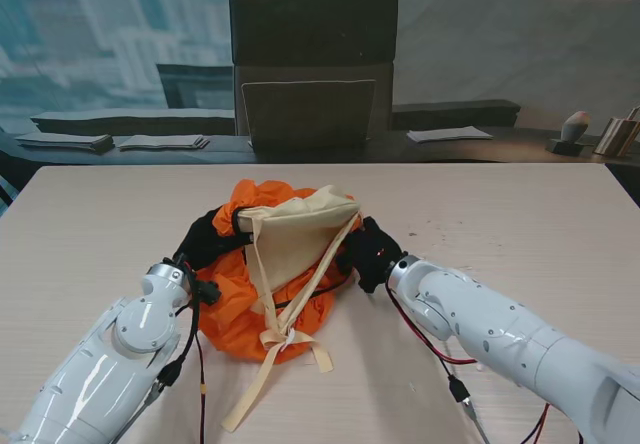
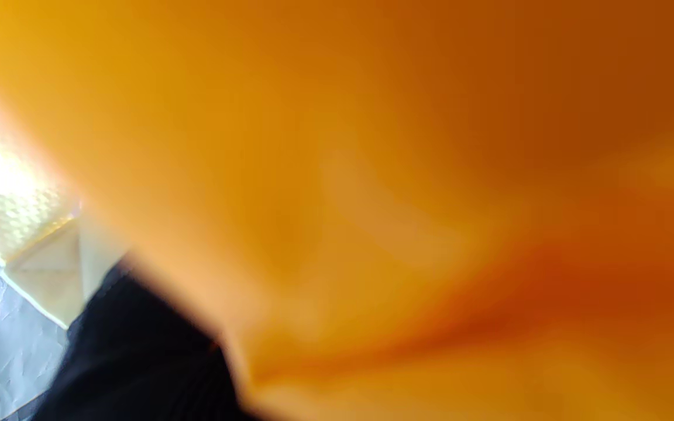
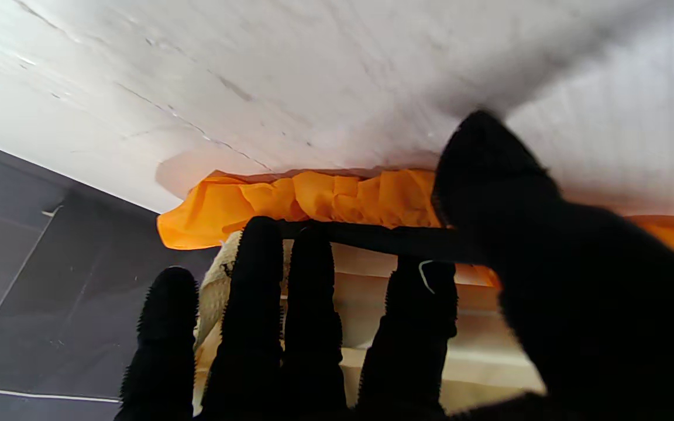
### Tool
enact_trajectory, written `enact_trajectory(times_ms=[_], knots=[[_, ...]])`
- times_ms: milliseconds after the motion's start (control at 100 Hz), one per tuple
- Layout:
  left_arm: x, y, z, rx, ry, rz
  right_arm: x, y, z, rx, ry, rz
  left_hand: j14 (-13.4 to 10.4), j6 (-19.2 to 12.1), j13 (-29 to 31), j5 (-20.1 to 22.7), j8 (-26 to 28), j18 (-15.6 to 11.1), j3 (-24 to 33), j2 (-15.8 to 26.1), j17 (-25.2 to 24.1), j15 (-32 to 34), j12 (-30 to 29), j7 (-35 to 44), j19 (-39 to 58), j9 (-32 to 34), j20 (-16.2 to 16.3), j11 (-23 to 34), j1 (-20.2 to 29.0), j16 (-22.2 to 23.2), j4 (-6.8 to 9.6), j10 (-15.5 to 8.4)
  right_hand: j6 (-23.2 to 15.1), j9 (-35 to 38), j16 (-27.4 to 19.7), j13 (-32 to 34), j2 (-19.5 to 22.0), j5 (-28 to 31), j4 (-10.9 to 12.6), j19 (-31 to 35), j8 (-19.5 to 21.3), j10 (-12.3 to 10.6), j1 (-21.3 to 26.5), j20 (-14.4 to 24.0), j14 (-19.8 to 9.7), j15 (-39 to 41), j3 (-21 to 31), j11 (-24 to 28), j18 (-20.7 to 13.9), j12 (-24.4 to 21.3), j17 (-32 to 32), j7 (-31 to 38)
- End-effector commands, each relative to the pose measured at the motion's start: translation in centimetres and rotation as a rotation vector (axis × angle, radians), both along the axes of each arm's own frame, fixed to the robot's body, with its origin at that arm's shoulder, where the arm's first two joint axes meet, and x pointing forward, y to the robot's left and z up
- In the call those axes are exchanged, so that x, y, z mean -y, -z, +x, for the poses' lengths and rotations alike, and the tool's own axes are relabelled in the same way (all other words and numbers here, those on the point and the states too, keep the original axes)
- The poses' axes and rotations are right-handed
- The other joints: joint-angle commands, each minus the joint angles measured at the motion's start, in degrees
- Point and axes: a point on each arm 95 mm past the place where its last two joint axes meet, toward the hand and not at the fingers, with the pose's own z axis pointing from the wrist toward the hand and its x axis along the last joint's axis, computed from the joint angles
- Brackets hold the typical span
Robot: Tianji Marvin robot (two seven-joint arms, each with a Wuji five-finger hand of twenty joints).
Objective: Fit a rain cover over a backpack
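Right hand (image 1: 368, 252) grips the cover's (image 1: 240, 316) black elastic hem (image 3: 372, 238) at the backpack's (image 1: 300, 232) right flank; left hand (image 1: 205, 239) is buried in cloth, its grasp unclear. Mid-table, the pack is half-wrapped. The cover looks thin, slippery and floppy, so hold the hem, not the loose fabric.

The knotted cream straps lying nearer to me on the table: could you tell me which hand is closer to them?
Left. The left hand grips the orange rain cover left of the knotted cream straps; the right hand sits slightly farther, at the backpack's right.
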Motion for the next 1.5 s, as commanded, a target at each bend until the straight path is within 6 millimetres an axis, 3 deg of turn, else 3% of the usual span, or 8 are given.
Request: enact_trajectory(times_ms=[0, 130, 310, 510, 1110, 1210, 1270, 1490], knots=[[0.4, -0.4, -0.1, 0.007, 0.021, -0.01, -0.6, 0.8, -0.4, -0.017, -0.016, -0.034, 0.84, -4.86, 1.09, 2.24, 1.8, -2.2, 5.09, 6.99, 0.5, -0.53, 0.53, 8.9, 0.46, 1.85, -0.21, 1.75, 4.87, -1.09, 0.92, -1.67, -0.86, 1.53, 0.67, -0.66, -2.15, 9.14, -1.8, 1.57, 0.15, -3.06, 3.85, -0.84, -1.2, 0.65, 3.71, -0.31, -0.49, -2.11, -0.54, 5.32], [0.0, -0.6, -0.4, 0.037, 0.041, 0.03, -0.3, 0.5, -0.1, -0.025, -0.033, -0.087, 0.29, -5.19, 0.73, 2.2, 2.09, -2.9, 5.08, 6.9, 0.24, -0.67, 0.65, 9.01, 0.28, 1.83, -0.29, 1.66, 4.85, -1.16, 0.93, -2.15, 0.41, 8.36, -0.86, -0.28, 3.45, 12.05, -0.16, 2.18, 8.89, -7.91, 4.42, -3.19, -2.39, -2.67, 4.92, -7.03, -1.58, -6.93, -1.66, 5.01], [-0.5, -1.2, -0.9, 0.1, 0.119, 0.167, 1.4, -0.8, 0.5, -0.04, -0.023, -0.087, -1.44, -5.66, 0.61, 2.41, 2.35, -5.02, 5.57, 6.5, -0.24, -2.25, 0.23, 8.78, -1.36, 2.26, -1.08, 0.86, 4.37, -2.39, 0.89, -2.94, -1.21, 36.78, -3.3, 8.63, 6.14, 9.75, 0.11, 1.39, 24.36, -4.14, 3.14, -5.72, -3.69, -6.75, 9.58, -17.0, -1.8, -12.34, -2.62, 2.46], [0.2, -2.0, -1.3, 0.182, 0.265, 0.424, 3.0, -2.1, 1.0, -0.016, 0.007, -0.037, -2.61, -6.87, 0.87, 3.1, 2.23, -6.35, 7.02, 6.06, -0.39, -3.02, 0.0, 8.03, -3.27, 2.7, -2.0, 0.34, 2.75, -3.36, 0.43, -4.1, 0.11, 44.5, -0.67, 19.38, 4.55, 10.64, -0.04, 1.32, 26.88, 6.17, 4.53, -8.92, -0.76, 1.85, 10.99, 0.61, 1.07, 2.01, -0.67, 1.87], [-2.2, -0.5, -1.1, 0.246, 0.329, 1.118, 5.1, -3.8, -0.5, -0.011, -0.033, -0.019, -5.94, -15.31, -5.66, 5.06, -1.88, -7.71, 9.6, 5.03, -9.46, -5.38, -7.66, 3.88, -4.75, -6.5, -1.82, 4.88, -5.31, -4.52, -0.19, -7.95, 2.09, 45.12, 3.81, 21.61, 4.25, 10.97, 0.27, 3.43, 26.7, 8.08, 5.48, -8.81, 1.09, 14.38, 10.71, 5.44, 2.68, 9.13, 3.19, 1.73], [-2.5, -0.1, -1.1, 0.215, 0.286, 1.058, 5.1, -3.9, -0.6, -0.005, -0.041, -0.024, -3.83, -10.41, -8.12, -1.07, -13.53, -3.3, 9.59, 1.57, -9.82, -5.4, -13.54, 0.38, -4.6, -11.32, -1.63, 5.71, -6.23, -4.05, 1.15, -5.03, 2.1, 45.15, 4.24, 21.74, 4.45, 10.94, 0.22, 3.86, 26.7, 7.97, 5.23, -8.55, 1.03, 15.14, 10.5, 5.66, 2.7, 9.57, 3.6, 1.7], [-2.5, -0.2, -1.4, 0.164, 0.295, 1.03, 4.9, -4.0, -0.8, -0.003, -0.046, -0.01, -2.89, -2.97, -13.48, -9.59, -21.84, -0.65, 18.73, 0.41, -11.96, -6.23, -14.02, -6.04, -6.88, -19.55, -2.55, 3.92, -17.86, -3.35, 2.91, -3.84, 2.35, 45.28, 4.3, 21.76, 4.24, 11.01, 0.26, 3.95, 26.7, 8.29, 5.46, -8.48, 1.43, 15.21, 10.57, 5.63, 2.79, 9.66, 3.67, 1.73], [-2.4, -2.1, -3.2, 0.058, 0.328, 1.093, 4.2, -4.8, -1.6, 0.001, -0.076, 0.026, -1.35, 11.08, -32.82, -21.17, -47.4, 2.24, 13.25, -10.93, -17.9, -14.63, -22.03, -33.89, -20.47, -40.55, -9.26, -10.42, -28.28, -6.28, 0.3, 1.28, 2.49, 45.46, 4.72, 22.09, 4.26, 10.88, 0.22, 4.38, 26.79, 8.37, 5.29, -8.21, 1.76, 15.77, 10.66, 5.82, 2.75, 10.09, 4.27, 1.8]])
